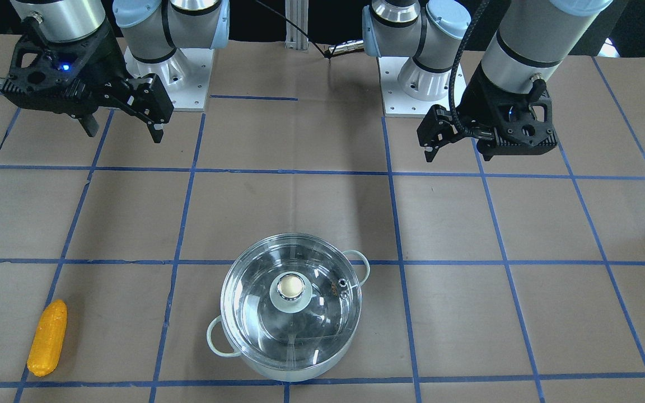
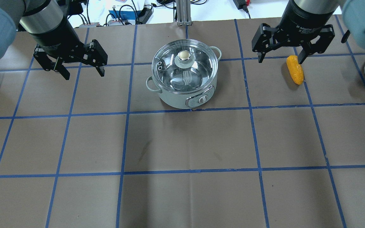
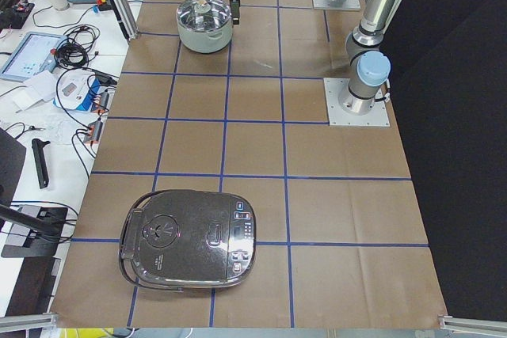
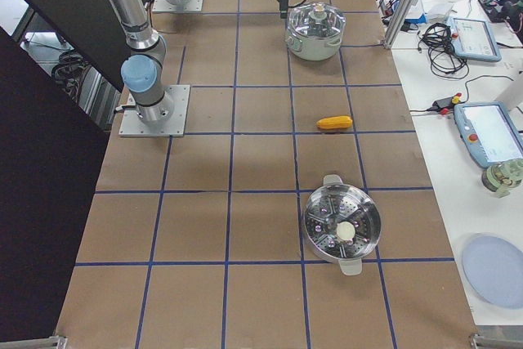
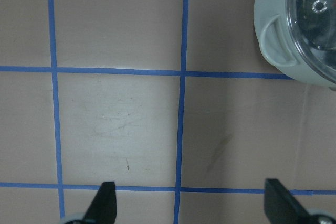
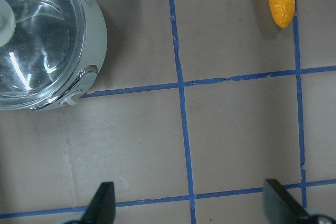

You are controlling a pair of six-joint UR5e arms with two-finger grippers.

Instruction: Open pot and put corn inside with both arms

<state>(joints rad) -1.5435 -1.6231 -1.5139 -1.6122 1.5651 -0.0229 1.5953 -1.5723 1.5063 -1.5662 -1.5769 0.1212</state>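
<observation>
Pot (image 1: 294, 375) dial (image 2: 203, 99): overhead, hidden front-facing

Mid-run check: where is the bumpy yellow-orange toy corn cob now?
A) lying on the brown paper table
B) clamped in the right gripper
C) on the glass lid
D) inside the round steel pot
A: the yellow-orange toy corn cob lies on the brown table, apart from the round steel pot, the right gripper open.
</observation>
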